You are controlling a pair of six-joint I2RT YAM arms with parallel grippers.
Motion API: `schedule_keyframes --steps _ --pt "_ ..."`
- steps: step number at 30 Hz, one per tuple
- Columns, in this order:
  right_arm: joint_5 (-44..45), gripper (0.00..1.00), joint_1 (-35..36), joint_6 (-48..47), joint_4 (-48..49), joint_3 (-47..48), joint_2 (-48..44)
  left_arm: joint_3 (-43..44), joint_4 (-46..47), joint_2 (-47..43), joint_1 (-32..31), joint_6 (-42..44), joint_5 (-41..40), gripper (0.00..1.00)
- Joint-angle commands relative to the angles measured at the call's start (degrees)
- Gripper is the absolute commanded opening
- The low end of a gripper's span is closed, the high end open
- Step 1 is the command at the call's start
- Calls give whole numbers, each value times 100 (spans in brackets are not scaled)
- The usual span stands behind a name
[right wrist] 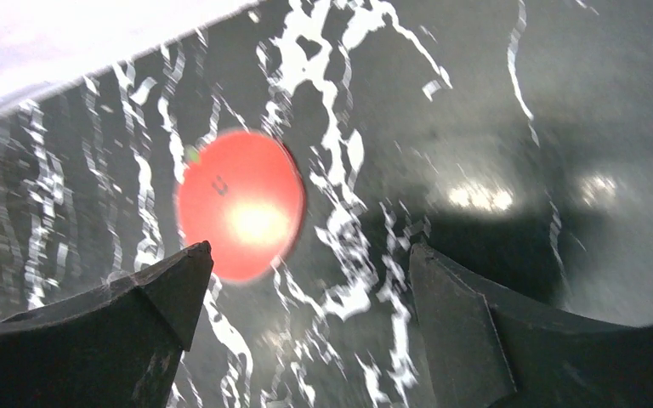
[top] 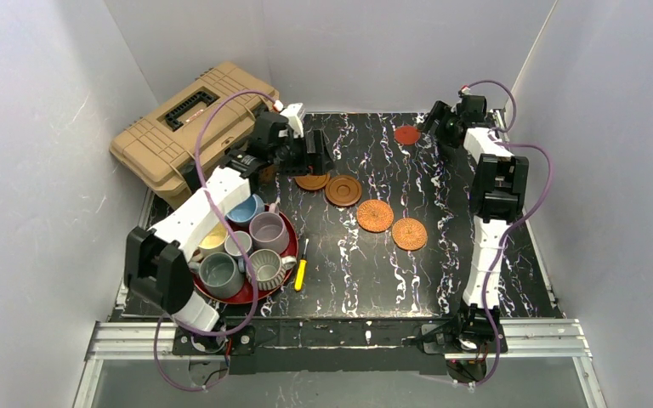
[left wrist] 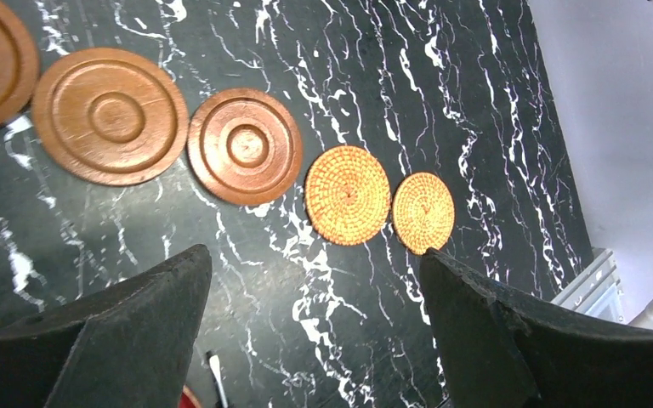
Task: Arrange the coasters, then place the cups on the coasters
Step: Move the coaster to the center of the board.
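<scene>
Right hand (right wrist: 306, 255) wide, empty, just beside red coaster (right wrist: 240, 204); left hand (left wrist: 315, 255) wide, empty, well apart from it. Judged: arranging step in hand; next needs low pinch on that thin disc.

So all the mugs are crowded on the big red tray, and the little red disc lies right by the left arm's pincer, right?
Not the left. The little red disc lies just ahead of the open right pincer, as the right wrist view shows. The left pincer hangs over the brown and woven coasters. The mugs are indeed on the red tray.
</scene>
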Motion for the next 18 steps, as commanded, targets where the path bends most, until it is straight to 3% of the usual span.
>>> schedule_keyframes --steps 1,9,18 --pt "-785 94 -15 965 510 390 710 587 391 445 -83 -252 363 89" --pt "-1280 94 8 1799 1202 775 1407 982 490 1190 -100 -213 495 87" --pt "-1524 95 183 1173 405 1416 1873 1058 595 1543 -96 -245 581 83"
